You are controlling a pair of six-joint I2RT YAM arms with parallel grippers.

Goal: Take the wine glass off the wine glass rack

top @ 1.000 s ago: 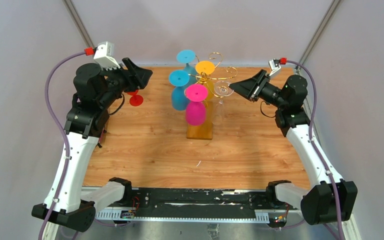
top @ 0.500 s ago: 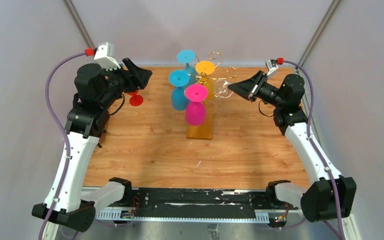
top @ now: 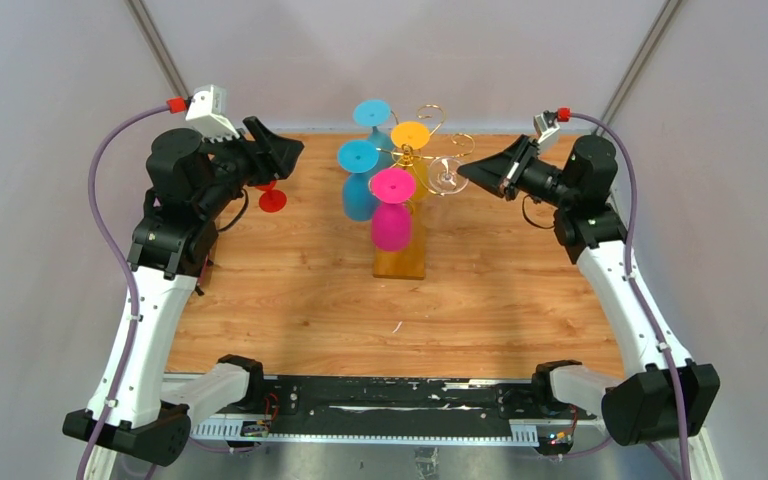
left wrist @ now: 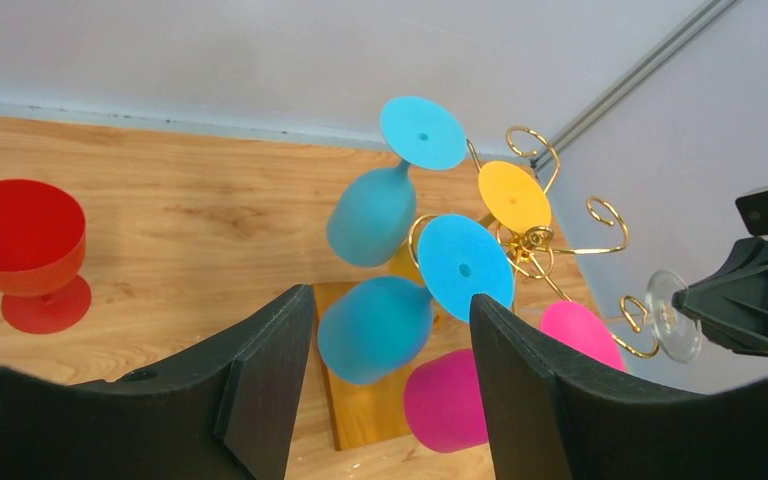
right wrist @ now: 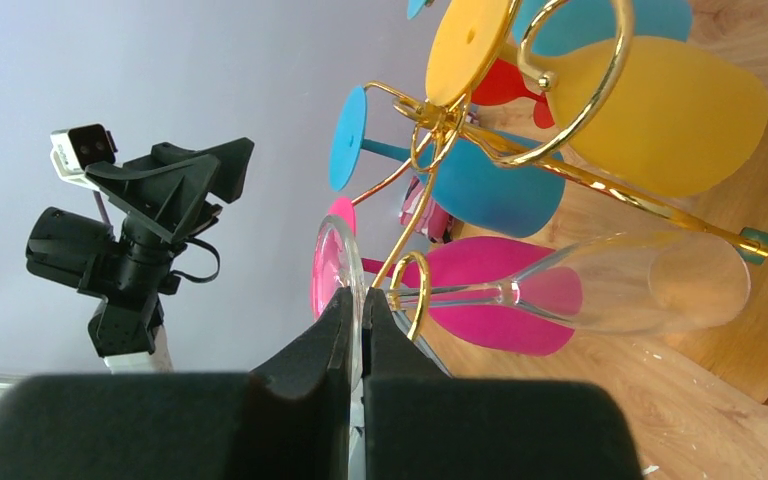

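Lower centre, the jaws of the right gripper [right wrist: 362,305] pinch the wine glass [right wrist: 650,285] foot (stem inside a wine glass rack [right wrist: 440,118] curl). The left gripper [left wrist: 390,310] has jaws spread.

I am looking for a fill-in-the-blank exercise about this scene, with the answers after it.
1. The right gripper is shut on the foot of a glass that is ____, not coloured.
2. The red glass stands on the ____, off the rack.
3. The left gripper is ____.
Answers: clear; table; open.
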